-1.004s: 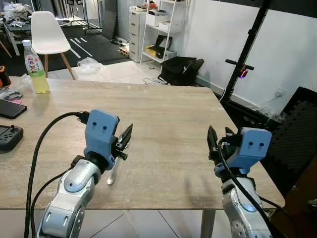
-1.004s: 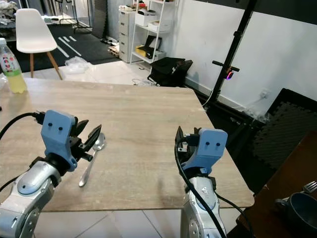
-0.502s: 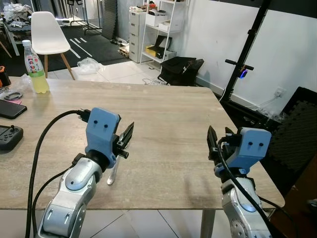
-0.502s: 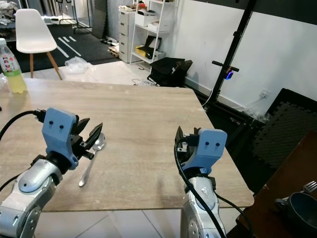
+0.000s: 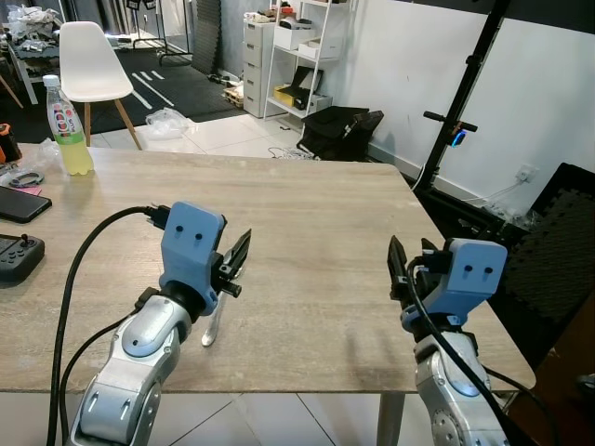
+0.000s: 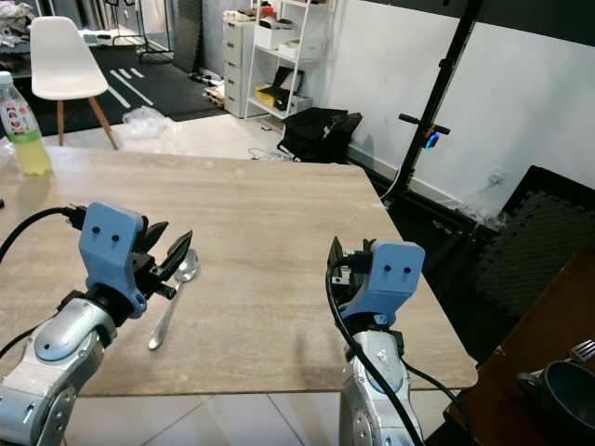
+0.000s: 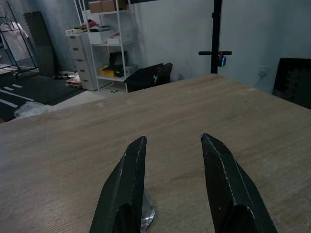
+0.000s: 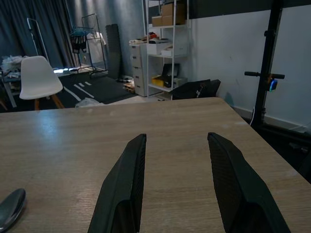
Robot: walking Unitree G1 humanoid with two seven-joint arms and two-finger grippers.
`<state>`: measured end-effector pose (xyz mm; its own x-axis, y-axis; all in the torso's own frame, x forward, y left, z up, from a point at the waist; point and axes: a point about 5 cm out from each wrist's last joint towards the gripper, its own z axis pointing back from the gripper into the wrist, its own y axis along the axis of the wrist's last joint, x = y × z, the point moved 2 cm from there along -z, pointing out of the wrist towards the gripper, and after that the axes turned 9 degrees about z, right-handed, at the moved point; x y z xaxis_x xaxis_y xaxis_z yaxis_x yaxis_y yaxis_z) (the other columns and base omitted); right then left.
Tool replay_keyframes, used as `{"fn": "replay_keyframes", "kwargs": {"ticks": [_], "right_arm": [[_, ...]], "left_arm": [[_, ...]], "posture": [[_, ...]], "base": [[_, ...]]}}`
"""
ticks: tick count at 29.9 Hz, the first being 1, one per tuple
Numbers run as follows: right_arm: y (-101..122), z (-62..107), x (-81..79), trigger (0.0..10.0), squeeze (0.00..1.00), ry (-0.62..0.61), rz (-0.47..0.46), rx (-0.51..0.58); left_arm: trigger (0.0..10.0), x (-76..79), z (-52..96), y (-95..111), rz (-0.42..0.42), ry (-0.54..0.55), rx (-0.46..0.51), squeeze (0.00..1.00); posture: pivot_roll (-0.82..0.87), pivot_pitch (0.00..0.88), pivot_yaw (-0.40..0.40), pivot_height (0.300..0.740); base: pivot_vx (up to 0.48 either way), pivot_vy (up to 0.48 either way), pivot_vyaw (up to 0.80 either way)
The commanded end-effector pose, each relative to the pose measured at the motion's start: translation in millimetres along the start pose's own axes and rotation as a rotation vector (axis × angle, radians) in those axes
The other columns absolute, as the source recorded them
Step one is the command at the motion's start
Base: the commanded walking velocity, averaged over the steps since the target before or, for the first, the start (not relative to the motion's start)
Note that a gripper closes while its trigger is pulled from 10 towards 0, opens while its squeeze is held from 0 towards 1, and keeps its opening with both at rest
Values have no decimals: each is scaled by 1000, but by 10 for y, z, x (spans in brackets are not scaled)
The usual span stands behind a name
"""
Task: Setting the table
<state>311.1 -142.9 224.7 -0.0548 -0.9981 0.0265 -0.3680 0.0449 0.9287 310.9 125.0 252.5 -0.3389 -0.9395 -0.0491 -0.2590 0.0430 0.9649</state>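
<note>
Currently | left pincer [image 6: 165,255] hovered parted, empty, above spoon [image 6: 173,295] on table [image 6: 270,232] | right pincer [image 8: 175,184] parted, idle | advice: descend straight, straddle handle, close gently.

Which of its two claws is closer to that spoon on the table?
Left. The left gripper hovers right above the spoon, while the right gripper is off to its right.

1. The left gripper [image 5: 237,260] is hiding much of the spoon [image 5: 210,327].
2. The phone [image 5: 20,203] and controller [image 5: 16,255] are running off the picture's left edge.
</note>
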Motion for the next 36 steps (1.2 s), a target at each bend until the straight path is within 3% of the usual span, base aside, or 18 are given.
{"fn": "replay_keyframes", "kwargs": {"ticks": [1, 16, 36], "right_arm": [[-36, -1, -14, 10000, 0, 3, 0, -14], [1, -33, 25, 10000, 0, 2, 18, 3], [-28, 10, 12, 10000, 0, -4, 15, -8]], "left_arm": [[10000, 4, 18, -36, -3, 3, -18, 0], [10000, 78, -46, -55, 13, -25, -9, 0], [10000, 64, -70, -61, 9, -32, -8, 0]], "posture": [[154, 23, -23, 740], [97, 0, -26, 740], [88, 0, -10, 740]], "base": [[0, 0, 0], [0, 0, 0], [0, 0, 0]]}}
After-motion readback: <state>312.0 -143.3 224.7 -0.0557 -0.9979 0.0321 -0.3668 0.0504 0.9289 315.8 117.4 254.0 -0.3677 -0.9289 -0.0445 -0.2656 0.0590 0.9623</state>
